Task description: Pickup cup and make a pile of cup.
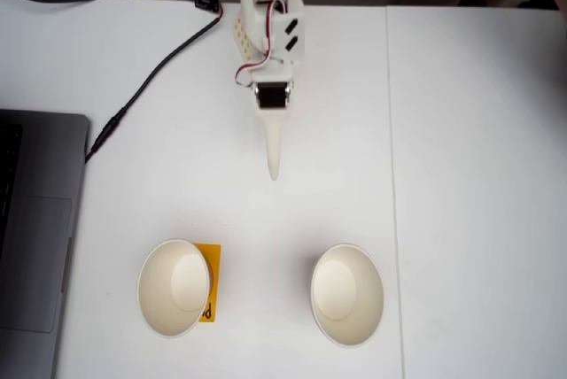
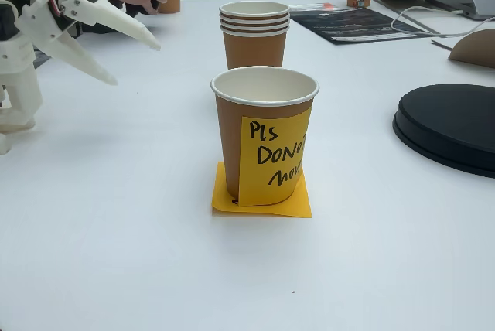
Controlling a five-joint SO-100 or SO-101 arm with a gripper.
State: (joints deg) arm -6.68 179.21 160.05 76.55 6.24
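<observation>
My pincer hangs above the bare table with nothing in it; in the side-on fixed view its two white fingers are spread apart, tips pointing out and slightly down. I judge this the start of the job: no cup is grasped yet, and the reach has to come first.

Ahead of the pincer and off to the picture's left in the top-down fixed view stands the cup with the orange note on its wall, upright, mouth open, resting on a flat orange sticky note. From the side its wall looks brown, not white. Ahead and to the picture's right stands the second cup, well apart from the first; from the side it looks like several cups already nested.

Next I would swing toward one cup, lower the open fingers over its rim, one inside and one outside, then close.

The arm is drawn back near its base, wrist tilted down, fingers well above the table. A laptop sits far off to the picture's left.
</observation>
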